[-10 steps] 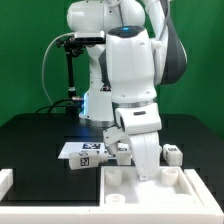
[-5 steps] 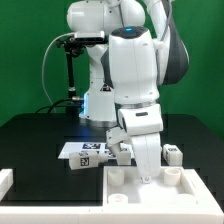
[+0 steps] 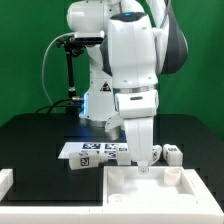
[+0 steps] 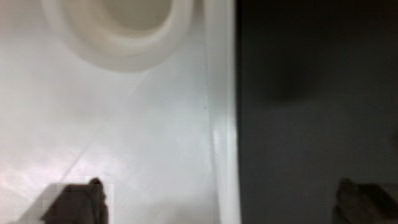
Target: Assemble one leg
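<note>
First, arm: a big white Franka robot arm (image 3: 125, 70) stands mid-scene before a green backdrop (image 3: 30, 60), its wrist pointing straight down.
Table: a flat black tabletop (image 3: 30, 140) carries everything.
Panel: a large white square tray-like plastic panel (image 3: 200, 195) lies at the near edge of the table, toward the exterior view's right; a raised round corner (image 3: 176, 176) shows at its far side. In the wrist view the panel (image 4: 107, 130) fills one half and the black table (image 4: 320, 100) the other, with a round corner socket (image 4: 125, 30) in sight.
Marker board: a thin flat white sheet printed with tags (image 3: 72, 149) lies behind the panel, to the exterior view's left of the wrist.
Gripper: the two-finger gripper (image 3: 140, 165) hangs just above the panel's far edge. In the wrist view the gripper (image 4: 222, 205) has its dark fingertips (image 4: 75, 200) spread wide, with nothing between them.
Leg: a small white plastic block with black-and-white tags (image 3: 172, 153) sits on the table just behind the panel, to the exterior view's right of the gripper, apart from it.
Second leg: a like tagged block (image 3: 88, 160) lies at the marker board's near edge.
</note>
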Robot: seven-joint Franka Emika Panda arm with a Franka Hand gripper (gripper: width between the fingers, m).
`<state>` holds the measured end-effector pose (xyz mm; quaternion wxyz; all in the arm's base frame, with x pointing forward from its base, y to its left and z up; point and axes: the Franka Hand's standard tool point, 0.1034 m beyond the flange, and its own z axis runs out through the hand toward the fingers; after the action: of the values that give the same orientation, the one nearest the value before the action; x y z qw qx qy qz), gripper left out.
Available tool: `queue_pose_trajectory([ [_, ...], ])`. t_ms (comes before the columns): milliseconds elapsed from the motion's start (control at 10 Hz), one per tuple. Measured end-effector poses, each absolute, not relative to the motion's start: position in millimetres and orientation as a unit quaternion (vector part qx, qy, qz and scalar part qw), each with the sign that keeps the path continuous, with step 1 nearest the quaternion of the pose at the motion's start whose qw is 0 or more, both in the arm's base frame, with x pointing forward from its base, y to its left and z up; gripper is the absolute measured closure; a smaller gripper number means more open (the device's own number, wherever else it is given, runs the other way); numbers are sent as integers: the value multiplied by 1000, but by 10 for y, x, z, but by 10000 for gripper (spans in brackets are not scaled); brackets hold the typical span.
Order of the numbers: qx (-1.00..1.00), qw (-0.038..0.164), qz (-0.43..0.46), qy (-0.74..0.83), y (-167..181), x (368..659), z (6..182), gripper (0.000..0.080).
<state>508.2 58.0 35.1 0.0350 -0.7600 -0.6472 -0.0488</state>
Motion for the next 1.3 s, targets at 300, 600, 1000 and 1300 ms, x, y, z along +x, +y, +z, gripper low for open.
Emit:
queue_pose_trajectory([
  [300,-854,37,-38,-518,789,5132,564,151],
  [600,-923,40,-49,-380,1103,5141,606,151],
  [1000,-977,52,-25,-204,1202,5055,592,151],
  [1300,-996,47,37,-65,1536,4879,597,151],
])
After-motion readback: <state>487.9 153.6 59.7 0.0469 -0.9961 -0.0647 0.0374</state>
